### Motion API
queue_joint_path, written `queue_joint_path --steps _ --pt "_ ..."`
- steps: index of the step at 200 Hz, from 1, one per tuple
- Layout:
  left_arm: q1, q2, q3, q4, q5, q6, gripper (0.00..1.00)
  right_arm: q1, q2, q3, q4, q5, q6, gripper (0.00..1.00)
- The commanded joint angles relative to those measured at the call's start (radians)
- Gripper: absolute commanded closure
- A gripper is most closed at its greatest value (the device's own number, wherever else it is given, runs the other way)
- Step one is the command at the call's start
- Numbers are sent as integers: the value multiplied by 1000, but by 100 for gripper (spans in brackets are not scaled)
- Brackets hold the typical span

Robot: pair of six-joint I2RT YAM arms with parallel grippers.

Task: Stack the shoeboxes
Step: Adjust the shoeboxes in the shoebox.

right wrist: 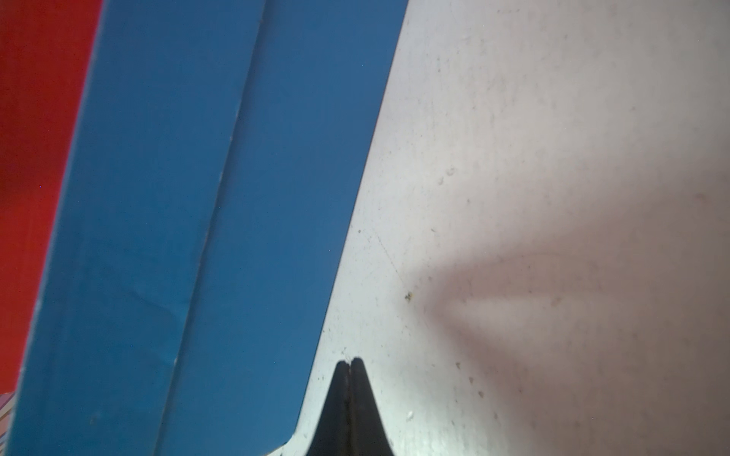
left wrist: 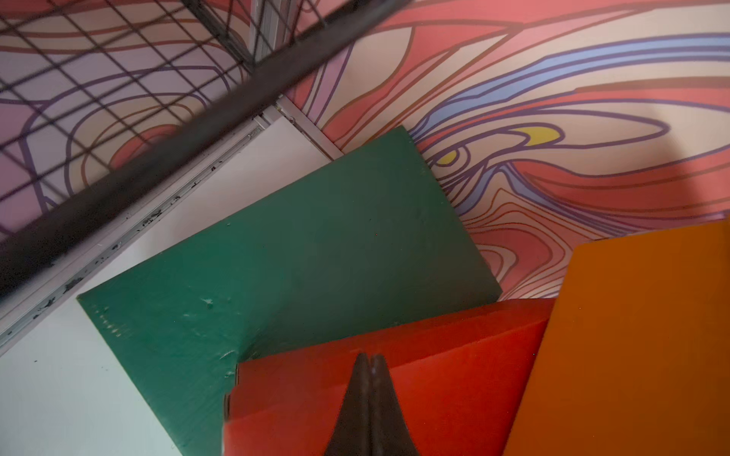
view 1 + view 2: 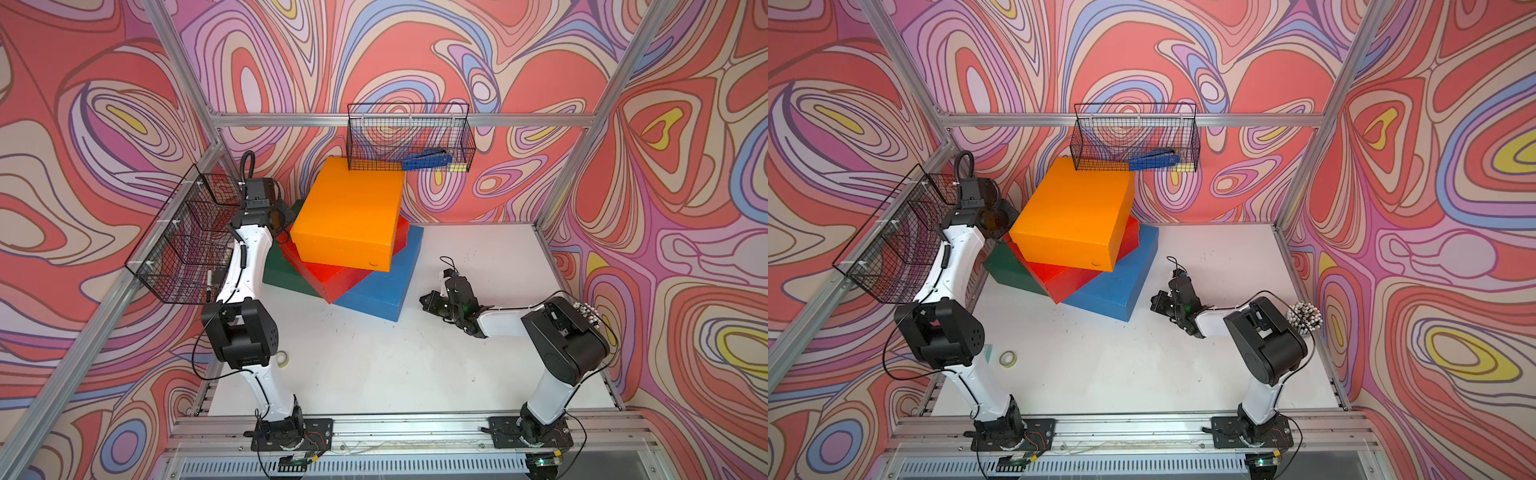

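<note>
Four shoeboxes [image 3: 1067, 274] piled askew in the far left corner of the counter [image 3: 374, 365], both claws pressed together and empty.

The orange box [image 3: 349, 212] lies on top, turned off-square over the red box [image 3: 328, 276], which bridges the green box [image 3: 282, 270] and the blue box [image 3: 378, 289], both standing side by side on the counter. The left claw [image 2: 370, 359] sits over the red box's corner just beside the orange one. The right claw [image 1: 347, 361] hangs low by the blue box's outer side, likely so that blunt tips can nudge the boxes square rather than lift them. The counter is white and scuffed, with a tape roll [image 3: 1008, 358] near the left arm. A side basket [image 3: 183, 245] and a back basket [image 3: 409, 137] hang on swirl-patterned walls, the back one holding a blue tool [image 3: 426, 160].
</note>
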Motion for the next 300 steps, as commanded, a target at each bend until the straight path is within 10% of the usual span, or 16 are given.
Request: queue_joint_path --steps 1,116,300 --pt "3 36 95 -48 -42 34 100 -6 35 26 0 -3 -10 100" --pt "3 201 193 -141 -100 51 100 -8 80 47 -6 -2 -2 100" --pt "-28 -104 -219 -111 80 -41 100 -9 -53 -52 7 18 10 100"
